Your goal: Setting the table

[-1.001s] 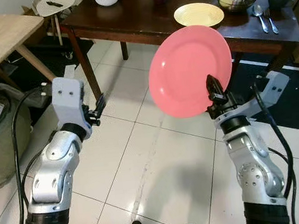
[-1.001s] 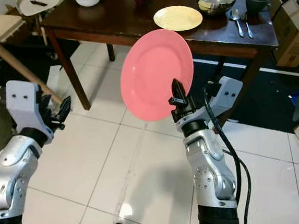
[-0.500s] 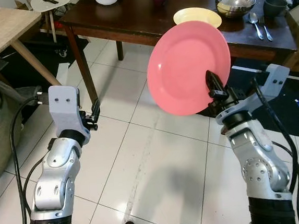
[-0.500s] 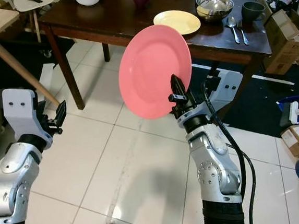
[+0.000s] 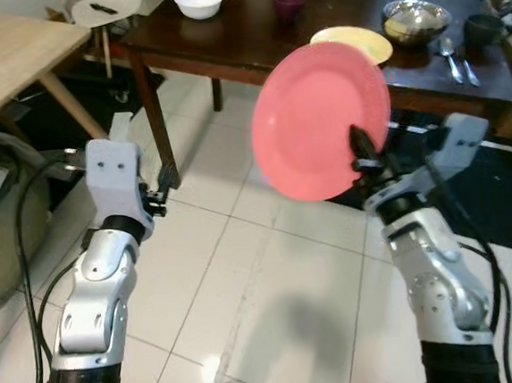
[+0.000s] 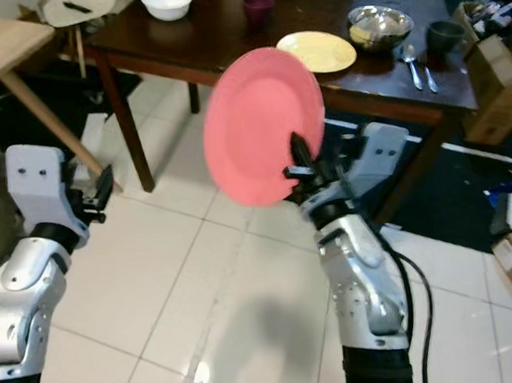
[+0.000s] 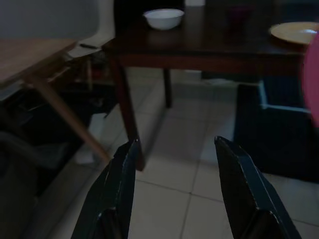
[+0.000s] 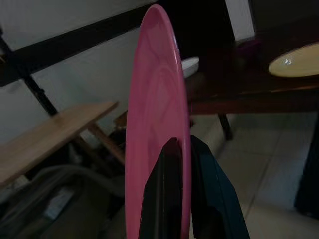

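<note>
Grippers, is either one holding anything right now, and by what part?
The right gripper holds the pink plate upright, its fingers pinching the lower rim. The left gripper is open and holds nothing.

The two head views look forward and down from above both arms onto the tiled floor [image 5: 245, 273] and the near edge of the dark table [image 5: 252, 44] (which each wrist view, aimed level along its own fingers, shares from lower and closer).
</note>
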{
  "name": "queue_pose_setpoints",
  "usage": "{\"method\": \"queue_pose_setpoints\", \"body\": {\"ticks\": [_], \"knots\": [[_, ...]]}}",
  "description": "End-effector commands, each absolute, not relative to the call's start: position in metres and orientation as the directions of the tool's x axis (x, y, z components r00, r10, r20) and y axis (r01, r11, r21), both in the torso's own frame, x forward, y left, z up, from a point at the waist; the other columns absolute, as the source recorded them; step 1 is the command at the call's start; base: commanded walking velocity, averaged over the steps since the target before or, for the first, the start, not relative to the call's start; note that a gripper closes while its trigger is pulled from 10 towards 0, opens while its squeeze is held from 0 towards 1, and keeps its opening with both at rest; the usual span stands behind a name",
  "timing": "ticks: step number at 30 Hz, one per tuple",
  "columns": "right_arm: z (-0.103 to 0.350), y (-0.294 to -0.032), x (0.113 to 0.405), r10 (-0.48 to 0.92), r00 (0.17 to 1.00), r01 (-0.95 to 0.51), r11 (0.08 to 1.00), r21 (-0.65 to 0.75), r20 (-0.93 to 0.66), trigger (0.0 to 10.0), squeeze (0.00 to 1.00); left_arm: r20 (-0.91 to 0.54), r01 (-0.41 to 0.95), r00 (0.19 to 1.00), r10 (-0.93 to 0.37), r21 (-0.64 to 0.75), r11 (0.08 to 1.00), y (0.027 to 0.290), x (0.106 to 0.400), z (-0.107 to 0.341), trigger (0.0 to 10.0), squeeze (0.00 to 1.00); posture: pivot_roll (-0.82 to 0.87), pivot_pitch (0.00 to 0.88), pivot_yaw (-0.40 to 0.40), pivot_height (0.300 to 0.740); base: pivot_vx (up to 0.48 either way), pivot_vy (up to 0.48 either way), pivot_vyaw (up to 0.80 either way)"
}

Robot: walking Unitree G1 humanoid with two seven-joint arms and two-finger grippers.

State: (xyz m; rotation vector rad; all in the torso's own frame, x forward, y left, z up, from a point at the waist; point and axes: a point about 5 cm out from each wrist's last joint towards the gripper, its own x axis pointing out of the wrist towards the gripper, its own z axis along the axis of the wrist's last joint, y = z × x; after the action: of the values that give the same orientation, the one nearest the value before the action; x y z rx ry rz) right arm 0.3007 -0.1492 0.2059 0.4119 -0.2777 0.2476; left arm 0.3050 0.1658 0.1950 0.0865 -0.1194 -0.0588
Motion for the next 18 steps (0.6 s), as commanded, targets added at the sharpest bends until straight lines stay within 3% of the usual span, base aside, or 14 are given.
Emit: {"method": "queue_pose_setpoints", "body": {"ticks": [1, 18], "knots": [[0.2073, -0.1511, 0.3010, 0.168, 0.931, -0.284, 0.891, 0.353, 0.325, 10.0, 0.00, 0.118, 0.038, 0.992, -0.050, 0.098, 0.994, 0.1692, 0.3038, 0.1936, 10.0, 0.00, -0.09, 0.044, 0.039, 0.740, 0.442, 0.000, 0.77], [0.2082, -0.1563, 0.3033, 0.140, 0.931, -0.263, 0.898, 0.353, 0.338, 10.0, 0.00, 0.127, 0.045, 0.990, -0.059, 0.113, 0.993, 0.1691, 0.3070, 0.1954, 10.0, 0.00, -0.09, 0.036, 0.053, 0.740, 0.439, 0.000, 0.77]]}}
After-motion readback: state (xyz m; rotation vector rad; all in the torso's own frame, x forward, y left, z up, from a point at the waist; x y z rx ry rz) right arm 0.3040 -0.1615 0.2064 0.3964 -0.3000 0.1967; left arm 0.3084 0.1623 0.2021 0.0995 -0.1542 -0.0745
